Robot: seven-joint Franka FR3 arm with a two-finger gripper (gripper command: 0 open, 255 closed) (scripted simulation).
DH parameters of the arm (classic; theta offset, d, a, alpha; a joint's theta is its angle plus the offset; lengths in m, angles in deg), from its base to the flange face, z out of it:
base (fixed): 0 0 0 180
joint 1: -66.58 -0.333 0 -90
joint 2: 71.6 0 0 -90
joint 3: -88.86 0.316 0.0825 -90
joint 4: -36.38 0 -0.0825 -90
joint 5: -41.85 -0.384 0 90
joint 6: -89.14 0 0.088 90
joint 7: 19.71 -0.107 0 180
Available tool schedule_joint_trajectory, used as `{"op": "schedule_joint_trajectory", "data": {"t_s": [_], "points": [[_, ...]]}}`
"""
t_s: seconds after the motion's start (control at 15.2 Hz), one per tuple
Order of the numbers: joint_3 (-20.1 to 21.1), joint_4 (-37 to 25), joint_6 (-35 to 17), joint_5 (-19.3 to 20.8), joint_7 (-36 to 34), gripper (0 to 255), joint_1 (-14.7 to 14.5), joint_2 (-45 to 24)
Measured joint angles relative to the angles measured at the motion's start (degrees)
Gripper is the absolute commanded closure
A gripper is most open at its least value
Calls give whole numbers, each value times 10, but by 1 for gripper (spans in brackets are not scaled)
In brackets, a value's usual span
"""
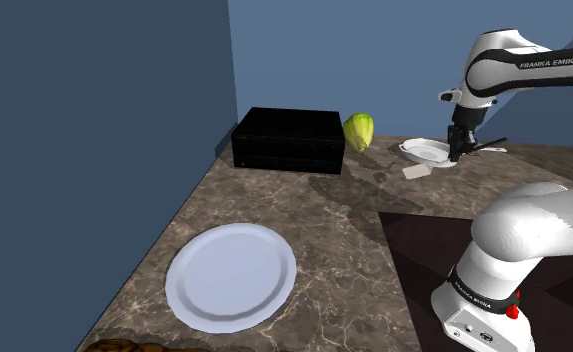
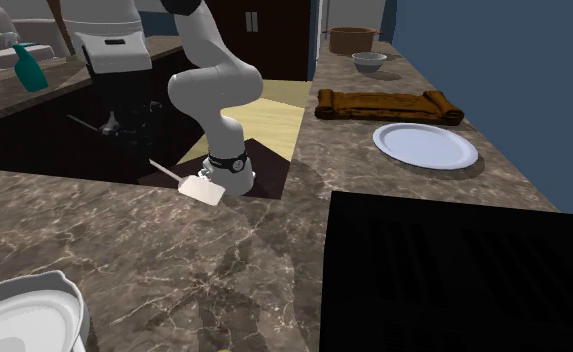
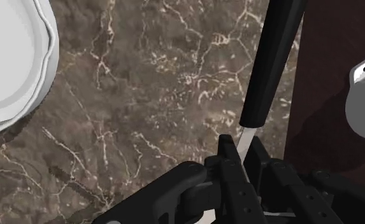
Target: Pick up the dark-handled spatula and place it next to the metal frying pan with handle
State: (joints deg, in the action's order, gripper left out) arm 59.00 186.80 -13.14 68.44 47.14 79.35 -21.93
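Wrist view: the gripper [image 3: 239,158] has its two black fingers pressed onto the thin pale shaft of the spatula [image 3: 270,63], pinching it just below where the dark handle begins. The stretch of shaft inside the fingers is covered by them, and the blade is hidden behind the hand. The handle runs straight away from the fingers, over the marbled counter [image 3: 143,95]. The white frying pan [image 3: 15,57] sits to one side and is cut off by the frame edge, so its full outline cannot be judged.

In the shoulder view the spatula lies just beside the pan, on the side nearer the stand. Its long axis slants. The pale blade is at the low end, toward that view's left and in front of the pan's rim. The dark handle points to that view's right and slightly upward, past the fingers. Whether the blade touches the counter cannot be told.

In the second exterior view the blade shows pale near the arm's base. The shaft above it is hard to follow against the dark background.

A black box [image 1: 287,140], a green leafy vegetable [image 1: 359,131] and a white plate [image 1: 231,275] stand well apart from the spatula.
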Motion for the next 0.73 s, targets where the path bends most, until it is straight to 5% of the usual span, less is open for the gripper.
{"op": "schedule_joint_trajectory", "data": {"t_s": [0.73], "points": [[-135,-63,14,96,158,255,62,3]]}}
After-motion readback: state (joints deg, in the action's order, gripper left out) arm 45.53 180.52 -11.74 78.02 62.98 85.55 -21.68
